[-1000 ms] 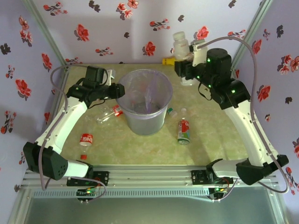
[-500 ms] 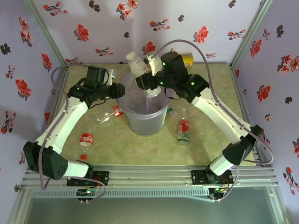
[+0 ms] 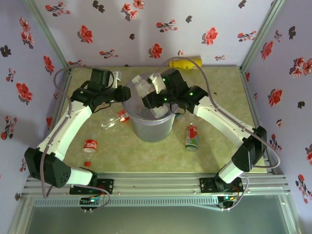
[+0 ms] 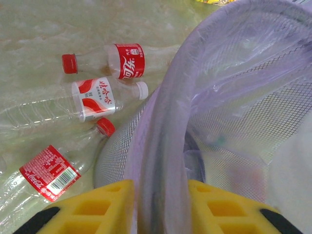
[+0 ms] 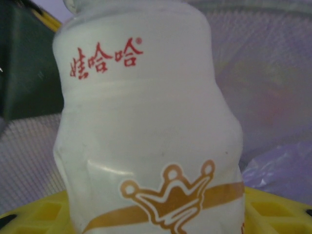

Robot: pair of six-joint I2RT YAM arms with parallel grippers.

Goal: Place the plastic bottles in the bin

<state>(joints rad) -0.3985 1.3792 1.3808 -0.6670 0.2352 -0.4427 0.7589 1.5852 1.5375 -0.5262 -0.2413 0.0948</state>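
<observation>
Gripped a white drink bottle (image 5: 146, 136) between the right jaws, over the mouth of the bin (image 3: 148, 129). Pinched the bin's rim at 9 o'clock with the left jaws. Found red-labelled bottles (image 4: 126, 61) lying on the counter (image 3: 224, 83) at 8 and 4 o'clock, a yellow bottle (image 3: 187, 62) at 1 o'clock.

Bin (image 3: 156, 127) mid-table. Left gripper (image 4: 161, 207) astride its left rim. Right gripper (image 5: 156, 214) over the bin's mouth, held bottle (image 5: 146, 122) between its pads. Bottle cluster (image 4: 100, 100) just left of the bin's base; near-left bottle (image 3: 89, 146) further out; right-hand bottle (image 3: 191, 136) beside the bin; wall-side bottle (image 3: 186, 62) behind it
</observation>
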